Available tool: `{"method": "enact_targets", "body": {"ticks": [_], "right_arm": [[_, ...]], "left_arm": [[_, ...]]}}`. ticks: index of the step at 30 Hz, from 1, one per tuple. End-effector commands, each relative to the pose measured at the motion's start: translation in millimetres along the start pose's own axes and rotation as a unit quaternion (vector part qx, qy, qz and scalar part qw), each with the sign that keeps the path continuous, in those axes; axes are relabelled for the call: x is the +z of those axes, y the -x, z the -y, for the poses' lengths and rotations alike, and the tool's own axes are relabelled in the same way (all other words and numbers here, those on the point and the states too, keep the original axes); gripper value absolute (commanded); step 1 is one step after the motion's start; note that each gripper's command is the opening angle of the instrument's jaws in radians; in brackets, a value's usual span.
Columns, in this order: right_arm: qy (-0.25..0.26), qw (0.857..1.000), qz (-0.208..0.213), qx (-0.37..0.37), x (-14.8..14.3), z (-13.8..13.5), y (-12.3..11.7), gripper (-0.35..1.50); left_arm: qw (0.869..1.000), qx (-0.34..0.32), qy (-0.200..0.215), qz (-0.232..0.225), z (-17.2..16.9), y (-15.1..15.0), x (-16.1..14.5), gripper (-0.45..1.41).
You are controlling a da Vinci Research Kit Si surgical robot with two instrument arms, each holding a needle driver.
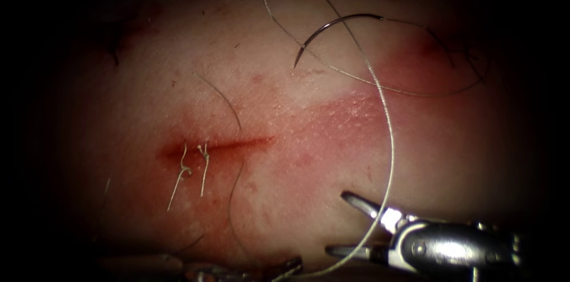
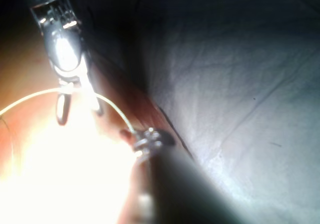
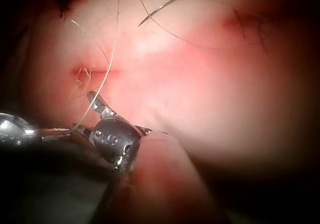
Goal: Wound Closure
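The curved needle (image 1: 332, 25) lies free on the tissue (image 1: 309, 139), far up and right of the cut (image 1: 237, 144); neither tool holds it. Two tied stitches (image 1: 195, 163) cross the cut's left end. The pale thread (image 1: 390, 139) sweeps down from the top and passes in front of the open jaws of my right tool (image 1: 349, 226), which grip nothing. It ends at my left tool (image 1: 290, 268) at the bottom edge, whose jaws are shut on it. The left wrist view shows the left tool (image 2: 145, 139) on the thread (image 2: 112, 103) beside the right tool (image 2: 79, 109). The right wrist view shows the right tool (image 3: 75, 115), thread (image 3: 107, 69) and needle (image 3: 162, 7).
A thin dark strand (image 1: 409, 89) loops across the reddened patch at the upper right, near a dark older suture line (image 1: 442, 50). Another dark strand (image 1: 231, 110) crosses the cut's middle and runs down the tissue. Red fluid stains the cut's edges.
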Motion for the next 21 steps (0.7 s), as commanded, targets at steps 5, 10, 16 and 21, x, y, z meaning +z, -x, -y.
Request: {"method": "enact_targets", "body": {"ticks": [5,10,16,21], "right_arm": [[0.004,1.0,0.001,-0.01,2.4,-0.4,1.0,1.48],[0.003,0.999,-0.008,-0.033,9.5,-3.1,2.1,1.48],[-0.017,0.998,0.002,-0.053,18.6,-3.7,4.8,1.43],[-0.036,0.997,0.005,-0.065,23.8,-3.5,6.1,1.4]], "left_arm": [[1.0,-0.005,0.014,-0.015,2.5,0.4,-2.5,-0.45],[0.996,-0.045,0.037,-0.069,5.7,0.6,-3.8,-0.45],[0.981,-0.117,0.063,-0.142,7.1,2.0,-2.7,-0.45],[0.973,-0.136,0.08,-0.168,9.4,4.8,-2.5,-0.45]]}}
